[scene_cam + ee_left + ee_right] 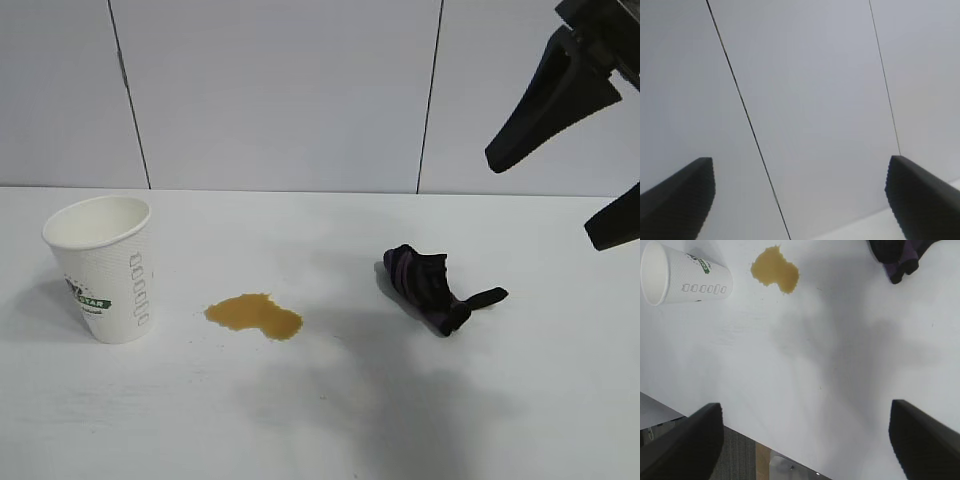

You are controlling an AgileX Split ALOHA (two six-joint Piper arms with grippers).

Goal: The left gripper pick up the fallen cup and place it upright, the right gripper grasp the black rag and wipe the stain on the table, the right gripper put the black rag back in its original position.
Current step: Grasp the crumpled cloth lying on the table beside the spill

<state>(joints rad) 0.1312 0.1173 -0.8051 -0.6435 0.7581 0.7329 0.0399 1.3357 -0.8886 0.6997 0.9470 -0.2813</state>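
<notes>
Cup [104, 268] is seen standing upright at the left of the table [330, 420], its open mouth up and its green-and-black logo and column of small printed boxes turned toward the exterior camera. Just to its right, apart from it, the stain [254, 315] is spread as a flat amber-brown puddle on the white surface. Farther right, well apart from the puddle, the black rag [432, 286] is bunched on the tabletop, purple stripes showing across it and a thin tail pointing right. The right gripper [590, 175] is held in the air at the upper right of the exterior view, above and to the right of the rag, with its two tapered fingers [548, 105] spread wide and nothing between them; no contact with the rag is made. In the right wrist view the cup, the puddle and part of the rag are seen beyond those parted fingers. The left gripper [800, 200] is shown only in its own wrist view, where its fingers are spread wide and empty, pointed at a pale panelled wall [815, 100] with only a sliver of tabletop visible.
</notes>
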